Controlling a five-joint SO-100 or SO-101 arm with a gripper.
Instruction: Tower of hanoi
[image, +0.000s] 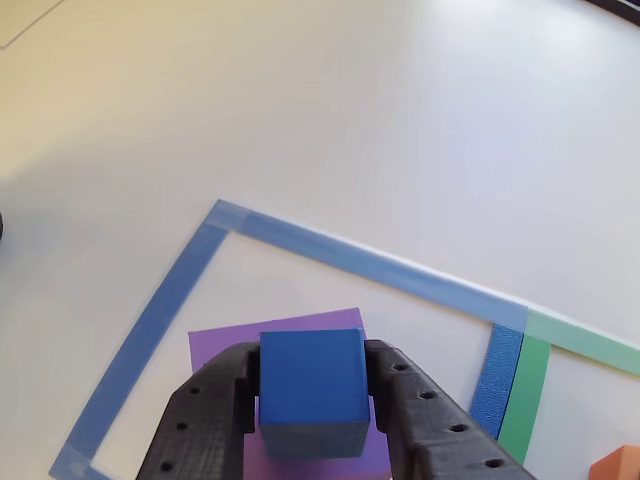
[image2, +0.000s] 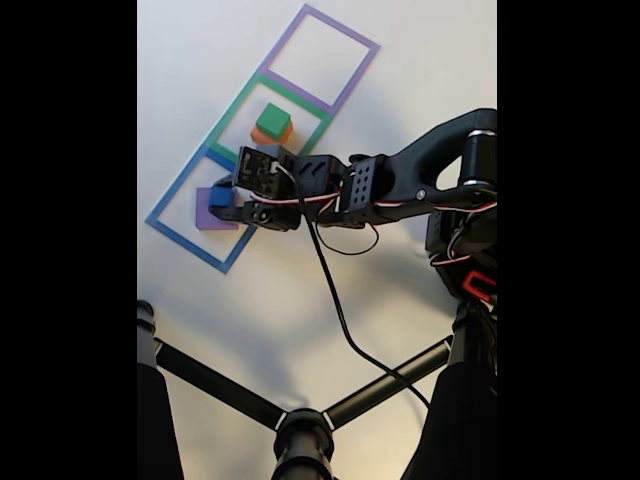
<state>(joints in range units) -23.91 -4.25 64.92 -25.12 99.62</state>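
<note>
My gripper (image: 312, 395) is shut on the blue cube (image: 311, 385), with a black finger on each side of it. The cube hangs over the flat purple block (image: 290, 328), which lies inside the blue taped square (image: 160, 300); whether they touch I cannot tell. In the fixed view the gripper (image2: 222, 198) holds the blue cube (image2: 220, 197) above the purple block (image2: 204, 217). The green block (image2: 272, 120) sits on the orange block (image2: 270, 135) in the green taped square (image2: 228, 118). A corner of the orange block (image: 618, 465) shows at the lower right of the other view.
A purple taped square (image2: 352, 78) lies beyond the green one. The arm (image2: 400, 185) reaches in from the right with a black cable (image2: 335, 290) trailing off it. Black tripod legs (image2: 230, 395) cross the lower part of the fixed view. The white table (image: 350, 120) stretches beyond the squares.
</note>
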